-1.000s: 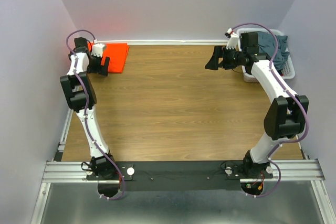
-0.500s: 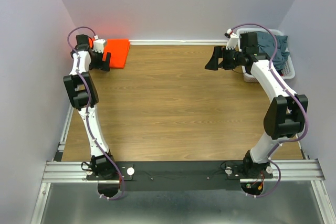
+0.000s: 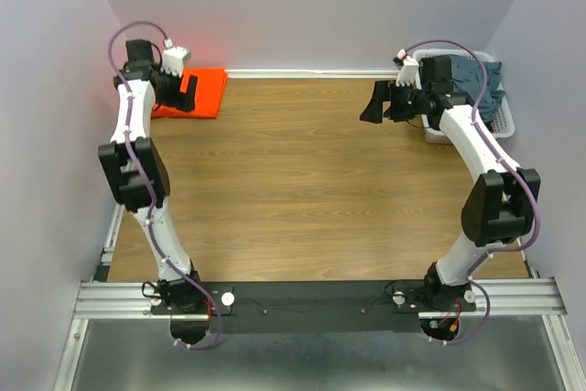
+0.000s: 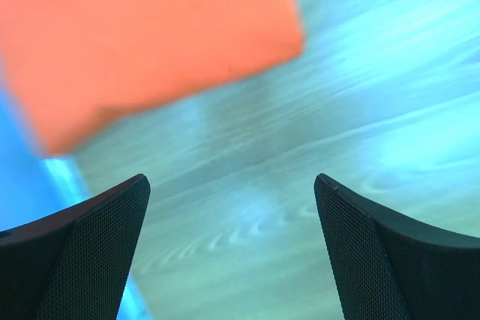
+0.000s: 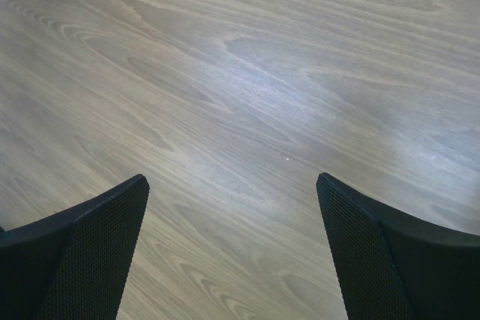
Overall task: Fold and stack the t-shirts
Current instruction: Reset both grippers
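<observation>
A folded orange-red t-shirt (image 3: 203, 91) lies flat in the far left corner of the wooden table (image 3: 293, 190). In the left wrist view this t-shirt (image 4: 142, 35) is blurred and fills the upper left. My left gripper (image 3: 187, 93) hovers over the shirt's left part, open and holding nothing (image 4: 232, 252). Dark slate t-shirts (image 3: 478, 81) are heaped in the white basket (image 3: 504, 122) at the far right. My right gripper (image 3: 374, 103) hangs open left of the basket, above bare wood (image 5: 232, 252).
A white baseboard (image 3: 311, 71) runs along the back wall behind the table. The purple side walls stand close to both arms. The arms' bases sit on a black rail (image 3: 311, 304) at the near edge.
The left arm has swung up and back toward the far left corner, its gripper shifting slightly over the orange-red shirt. The right arm has barely moved.
</observation>
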Motion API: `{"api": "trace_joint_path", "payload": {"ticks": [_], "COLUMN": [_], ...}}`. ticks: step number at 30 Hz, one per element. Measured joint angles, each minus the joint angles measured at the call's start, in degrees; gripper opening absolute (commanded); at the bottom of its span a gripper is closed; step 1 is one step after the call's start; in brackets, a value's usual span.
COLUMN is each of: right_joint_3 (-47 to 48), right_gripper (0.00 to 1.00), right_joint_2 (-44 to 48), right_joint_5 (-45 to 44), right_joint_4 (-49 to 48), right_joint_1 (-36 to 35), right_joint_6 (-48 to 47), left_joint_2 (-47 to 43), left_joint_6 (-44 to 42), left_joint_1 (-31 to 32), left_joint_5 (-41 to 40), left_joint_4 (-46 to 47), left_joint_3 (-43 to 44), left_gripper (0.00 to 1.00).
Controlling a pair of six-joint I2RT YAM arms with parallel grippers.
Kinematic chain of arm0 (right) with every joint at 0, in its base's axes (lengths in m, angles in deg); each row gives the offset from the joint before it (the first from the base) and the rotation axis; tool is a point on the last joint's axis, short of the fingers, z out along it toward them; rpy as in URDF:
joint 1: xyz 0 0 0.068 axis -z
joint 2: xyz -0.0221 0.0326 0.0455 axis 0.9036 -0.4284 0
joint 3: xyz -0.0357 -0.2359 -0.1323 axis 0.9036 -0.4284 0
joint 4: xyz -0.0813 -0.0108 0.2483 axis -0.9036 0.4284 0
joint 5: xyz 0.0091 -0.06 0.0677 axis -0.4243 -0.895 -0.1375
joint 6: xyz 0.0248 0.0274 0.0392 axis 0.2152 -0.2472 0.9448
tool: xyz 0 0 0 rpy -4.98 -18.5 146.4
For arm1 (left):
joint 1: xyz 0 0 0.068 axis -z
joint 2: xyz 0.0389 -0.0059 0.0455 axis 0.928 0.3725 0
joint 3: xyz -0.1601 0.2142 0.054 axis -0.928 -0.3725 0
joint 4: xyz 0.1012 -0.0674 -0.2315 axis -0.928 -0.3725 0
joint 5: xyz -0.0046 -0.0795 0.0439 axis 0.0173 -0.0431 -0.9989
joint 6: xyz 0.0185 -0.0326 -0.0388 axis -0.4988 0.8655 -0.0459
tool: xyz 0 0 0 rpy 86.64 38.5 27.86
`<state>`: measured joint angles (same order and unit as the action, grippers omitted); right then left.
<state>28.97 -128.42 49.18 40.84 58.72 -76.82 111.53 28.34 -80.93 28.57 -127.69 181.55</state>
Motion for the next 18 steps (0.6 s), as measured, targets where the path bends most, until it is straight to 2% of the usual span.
{"api": "trace_joint_path", "payload": {"ticks": [5,8,11,14,18], "right_joint_3": [-1.0,-2.6,-4.8,-7.9,-14.1], "right_gripper": [1.00,1.00,1.00,1.00,1.00], "right_joint_2": [5.4,10.8,15.1,17.0,17.4], "right_joint_5": [-4.5,-7.8,-10.8,-13.4,-16.1], "right_joint_4": [0.8,1.3,2.2,3.6,5.4], "right_joint_1": [0.0,0.0,0.0,0.0,0.0], "right_joint_6": [-1.0,-2.4,-3.3,-4.0,-4.0], "left_joint_2": [-18.7,-27.8,-33.7,-37.9,-40.6], "left_joint_6": [0.3,1.1,2.1,3.1,4.3], "left_joint_1": [4.3,8.5,13.2,18.3,19.7], "left_joint_5": [0.5,0.6,0.7,0.7,0.8], "left_joint_4": [1.9,4.6,7.2,9.6,11.5], "left_joint_3": [-1.7,-7.5,-16.0,-28.2,-40.2], "left_gripper": [0.98,0.98,0.98,0.98,0.98]}}
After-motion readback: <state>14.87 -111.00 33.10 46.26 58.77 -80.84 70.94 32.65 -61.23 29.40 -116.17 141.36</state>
